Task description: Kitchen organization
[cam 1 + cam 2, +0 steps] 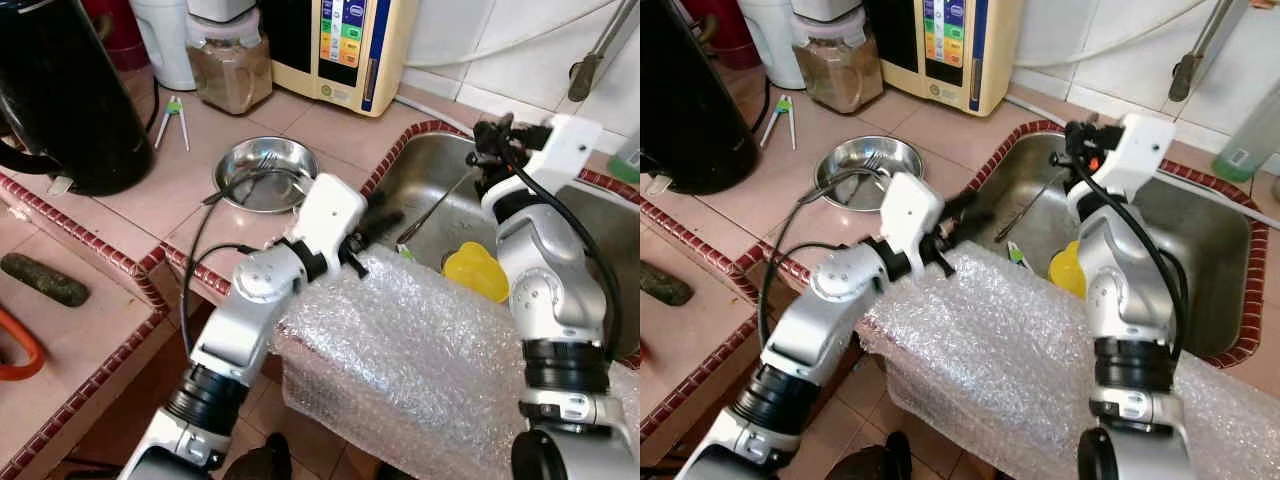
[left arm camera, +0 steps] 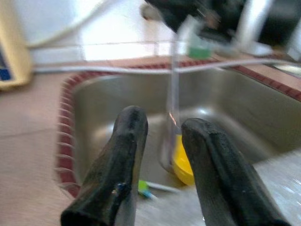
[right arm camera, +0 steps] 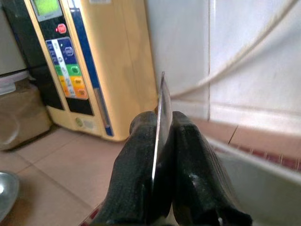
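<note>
Bubble wrap (image 1: 420, 370) hides the steel sink's (image 1: 1200, 240) front; right gripper (image 3: 160, 155) clenches a metal utensil's thin handle edge-on, its long end hanging down; left gripper (image 2: 164, 160) gapes.

We are reaching our left arm forward and across, with the left claw (image 1: 385, 222) pointing ahead, its two black fingers (image 2: 113, 174) standing apart. We are bending our right arm up high, and the right claw (image 3: 160, 155) is pinching something thin and flat.
</note>
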Controlling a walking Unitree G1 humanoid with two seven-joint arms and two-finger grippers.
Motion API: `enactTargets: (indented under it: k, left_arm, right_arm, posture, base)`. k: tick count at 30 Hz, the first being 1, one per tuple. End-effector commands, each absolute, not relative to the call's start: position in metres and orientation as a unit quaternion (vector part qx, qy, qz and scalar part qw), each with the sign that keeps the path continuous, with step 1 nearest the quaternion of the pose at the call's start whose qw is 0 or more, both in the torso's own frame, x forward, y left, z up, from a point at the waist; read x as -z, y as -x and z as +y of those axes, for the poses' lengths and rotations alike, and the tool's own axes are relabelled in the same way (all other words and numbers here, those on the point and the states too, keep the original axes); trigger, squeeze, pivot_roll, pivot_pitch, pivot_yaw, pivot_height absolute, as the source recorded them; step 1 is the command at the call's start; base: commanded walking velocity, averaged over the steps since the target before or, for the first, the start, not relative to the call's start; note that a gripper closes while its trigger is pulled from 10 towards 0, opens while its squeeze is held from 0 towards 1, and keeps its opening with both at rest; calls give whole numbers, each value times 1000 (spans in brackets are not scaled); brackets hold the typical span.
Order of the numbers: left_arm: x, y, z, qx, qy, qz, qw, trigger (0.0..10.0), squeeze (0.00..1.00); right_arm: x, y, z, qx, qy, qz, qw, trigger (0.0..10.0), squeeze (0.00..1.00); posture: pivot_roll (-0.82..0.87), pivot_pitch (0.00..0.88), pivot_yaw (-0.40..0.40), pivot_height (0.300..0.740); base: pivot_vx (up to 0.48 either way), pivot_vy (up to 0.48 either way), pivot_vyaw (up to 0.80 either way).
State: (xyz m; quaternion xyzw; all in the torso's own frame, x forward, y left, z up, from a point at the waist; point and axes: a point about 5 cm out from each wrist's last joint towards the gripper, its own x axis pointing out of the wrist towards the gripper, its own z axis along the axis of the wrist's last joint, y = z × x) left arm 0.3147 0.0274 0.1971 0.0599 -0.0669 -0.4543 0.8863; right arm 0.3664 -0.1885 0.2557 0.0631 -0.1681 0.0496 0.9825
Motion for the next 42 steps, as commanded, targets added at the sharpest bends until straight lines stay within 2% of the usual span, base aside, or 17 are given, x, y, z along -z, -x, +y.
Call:
enactTargets:
  k: [1, 4, 5, 9, 20, 21, 22, 36, 37, 39, 42]
  left_arm:
    - [-195, -308, 26, 480, -61, -54, 873, 10000, 1000]
    - [-191, -305, 28, 494, -68, -40, 866, 10000, 1000]
    - [-190, -305, 29, 497, -75, -33, 864, 10000, 1000]
    - [-190, -305, 30, 506, -86, -24, 858, 10000, 1000]
    - [-193, -305, 33, 510, -90, -16, 855, 10000, 1000]
    - [-192, -305, 33, 511, -90, -15, 854, 10000, 1000]
    - [-192, -305, 33, 512, -91, -14, 854, 10000, 1000]
    - [-195, -311, 34, 499, -91, -18, 862, 10000, 1000]
    - [-197, -318, 38, 471, -93, -26, 877, 10000, 1000]
    - [-199, -320, 39, 459, -95, -30, 883, 10000, 1000]
    - [-214, -343, 60, 331, -88, -71, 937, 10000, 1000]
  right_arm:
    - [-253, -370, -195, -42, -12, -170, 985, 0, 0]
    - [-248, -374, -202, -40, 34, -169, 984, 0, 0]
    - [-241, -377, -204, -47, 87, -163, 982, 0, 0]
    - [-227, -380, -206, -67, 175, -146, 971, 0, 0]
    - [-179, -383, -207, -128, 252, -59, 957, 0, 0]
    - [-176, -382, -208, -129, 254, -52, 957, 1412, 1000]
    - [-171, -382, -209, -133, 250, -40, 958, 10000, 1000]
    - [-153, -373, -218, -111, 208, -28, 971, 10000, 1000]
    - [-156, -372, -220, -107, 184, -37, 976, 10000, 1000]
    - [-157, -372, -221, -103, 172, -41, 979, 10000, 1000]
    - [-172, -369, -209, -98, 111, -84, 985, 10000, 1000]
  posture:
    - [48, 190, -15, 740]
    - [50, 195, -11, 740]
    - [52, 197, -7, 740]
    - [59, 201, 1, 740]
    - [68, 197, 6, 740]
    - [68, 197, 6, 740]
    - [69, 194, 8, 740]
    - [53, 183, 8, 740]
    - [52, 180, 7, 740]
    - [50, 180, 6, 740]
    - [47, 181, 5, 740]
  base:
    - [0, 0, 0]
    - [0, 0, 0]
    - [0, 0, 0]
    - [0, 0, 0]
    - [0, 0, 0]
    - [0, 0, 0]
    - [0, 0, 0]
    - [0, 0, 0]
    - [0, 0, 0]
    - [0, 0, 0]
    - [0, 0, 0]
